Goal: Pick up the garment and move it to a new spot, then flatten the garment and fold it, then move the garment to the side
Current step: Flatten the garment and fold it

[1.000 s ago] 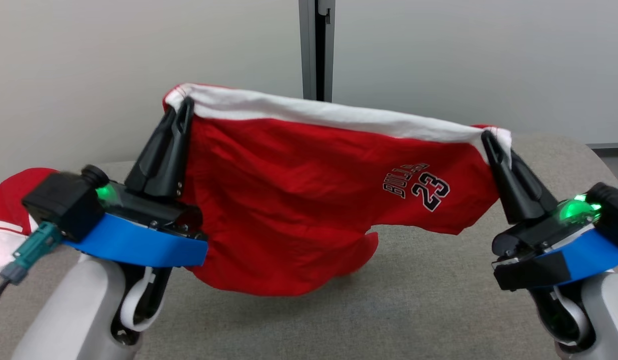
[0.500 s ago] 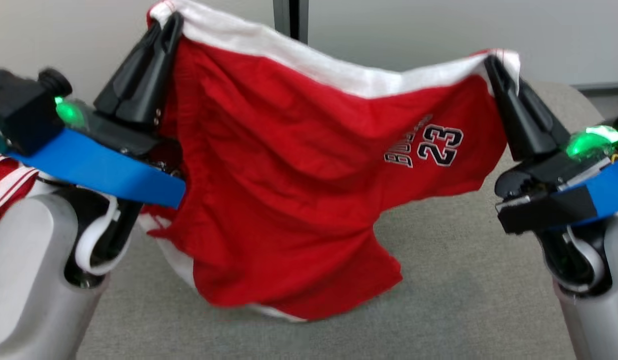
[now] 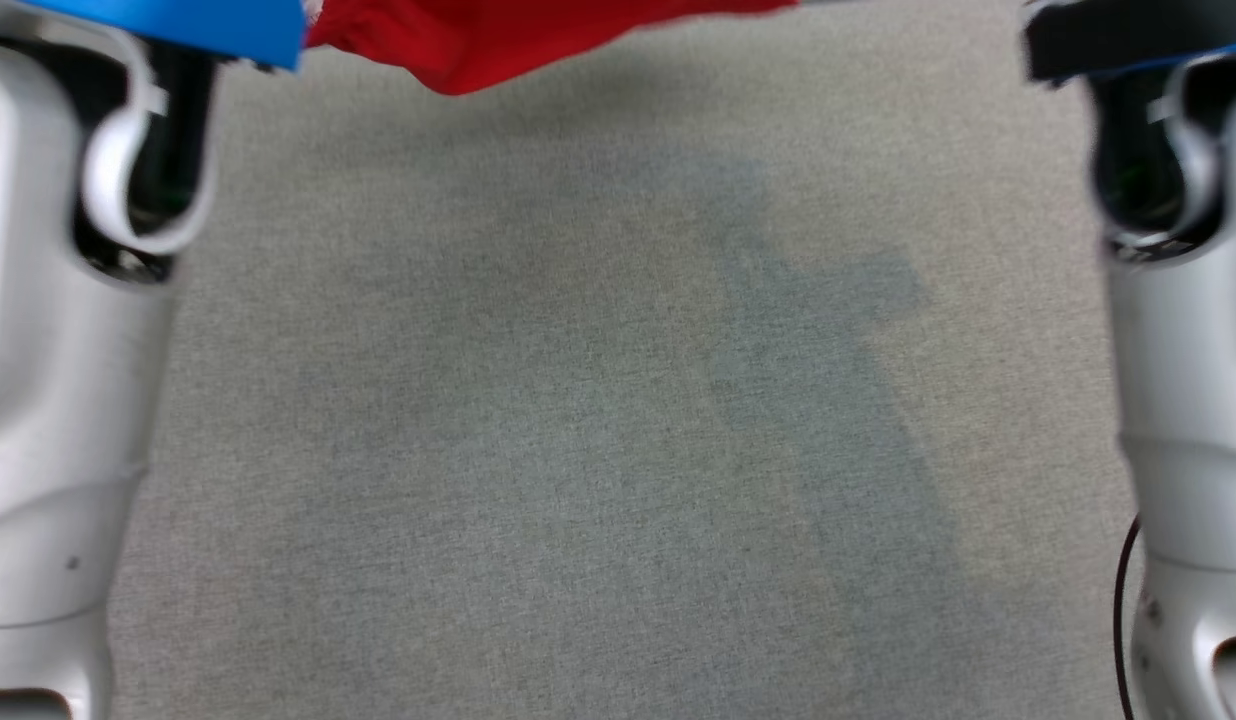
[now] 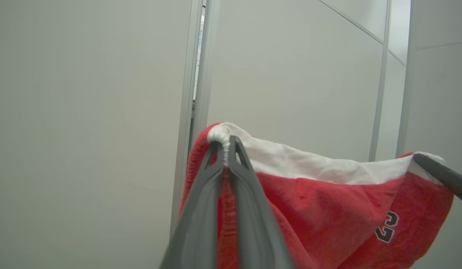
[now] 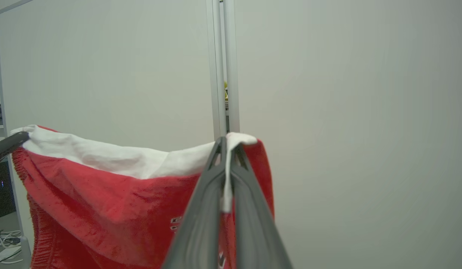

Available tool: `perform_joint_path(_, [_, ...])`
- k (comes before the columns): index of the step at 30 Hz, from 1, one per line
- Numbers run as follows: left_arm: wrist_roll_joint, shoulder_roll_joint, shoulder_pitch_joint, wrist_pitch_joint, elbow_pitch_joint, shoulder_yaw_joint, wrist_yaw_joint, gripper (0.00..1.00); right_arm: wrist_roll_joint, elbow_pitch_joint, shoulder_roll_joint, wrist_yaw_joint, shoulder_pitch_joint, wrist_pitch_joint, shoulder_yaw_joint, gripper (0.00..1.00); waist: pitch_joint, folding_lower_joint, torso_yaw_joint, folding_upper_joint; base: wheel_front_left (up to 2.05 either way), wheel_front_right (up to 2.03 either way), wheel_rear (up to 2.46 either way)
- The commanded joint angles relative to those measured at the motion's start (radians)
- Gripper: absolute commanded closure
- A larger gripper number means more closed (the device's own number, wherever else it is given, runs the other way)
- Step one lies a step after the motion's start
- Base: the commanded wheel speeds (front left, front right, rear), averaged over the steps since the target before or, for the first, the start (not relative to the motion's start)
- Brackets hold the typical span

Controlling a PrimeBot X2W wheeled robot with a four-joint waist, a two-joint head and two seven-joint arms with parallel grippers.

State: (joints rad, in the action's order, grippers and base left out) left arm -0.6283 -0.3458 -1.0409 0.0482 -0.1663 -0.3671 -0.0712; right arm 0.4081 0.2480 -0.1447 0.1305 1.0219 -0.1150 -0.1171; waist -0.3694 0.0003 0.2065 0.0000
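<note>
Red shorts (image 4: 320, 201) with a white side stripe hang stretched in the air between both tools. Left tool (image 4: 224, 144) is pinched narrow on one waistband corner, right tool (image 5: 226, 144) likewise on a leg-hem corner. In the head view the red hem dangles at 12 o'clock over the grey fabric surface (image 3: 578, 400), with the pale left forearm (image 3: 48, 400) at 9 o'clock and the right forearm (image 3: 1188, 400) at 3 o'clock.

The red basketball shorts (image 4: 328, 209) are up in the air, stretched out sideways and hanging from both ends of their white side stripe, which sags a bit in the middle. The red fabric droops below it, all wrinkly. There's a black-and-white number print (image 4: 386, 228) near one end, partly cut off. In the head view just the bottom red edge pokes in up top.
</note>
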Motion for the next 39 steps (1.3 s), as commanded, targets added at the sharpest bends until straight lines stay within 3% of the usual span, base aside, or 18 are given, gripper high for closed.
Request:
perform_joint_path(1, [-0.004,0.006,0.022,0.01,-0.016,-0.008,-0.009,1.0,0.004,0.017,0.007,0.0,-0.016,-0.007,-0.012,1.0,-0.016,-0.0003,-0.008,0.0,0.0,0.0,0.0])
perform_joint_path(9, [-0.041,0.03,0.236,0.119,-0.145,-0.084,-0.044,1.0,0.032,0.161,0.028,0.0,-0.236,-0.114,-0.109,1.0,-0.042,-0.0003,-0.007,0.0,0.0,0.0,0.0])
perform_joint_path(16, [-0.074,0.048,0.479,0.201,-0.121,-0.101,-0.051,1.0,0.06,0.144,0.013,0.0,-0.491,-0.149,-0.148,1.0,0.021,-0.0003,-0.024,0.0,0.0,0.0,0.0])
perform_joint_path(24, [-0.072,0.075,0.77,0.217,0.03,-0.08,-0.031,1.0,0.004,-0.02,0.001,0.0,-0.761,-0.151,-0.092,1.0,0.165,-0.0003,-0.009,0.0,0.0,0.0,0.0])
perform_joint_path(29, [-0.042,0.048,0.952,0.216,0.179,-0.096,0.018,1.0,-0.015,-0.184,0.009,0.0,-0.947,-0.113,-0.05,1.0,0.244,-0.0003,-0.002,0.0,0.0,0.0,0.0])
perform_joint_path(35, [-0.041,0.01,1.108,0.162,0.329,-0.122,0.085,1.0,-0.044,-0.404,0.027,0.0,-1.113,-0.003,0.036,1.0,0.265,-0.0003,-0.017,0.0,0.0,0.0,0.0])
perform_joint_path(39, [-0.109,0.046,1.143,0.118,0.331,-0.124,0.113,1.0,-0.071,-0.439,0.028,0.0,-1.107,0.067,0.066,1.0,0.247,-0.0003,-0.051,0.0,0.0,0.0,0.0])
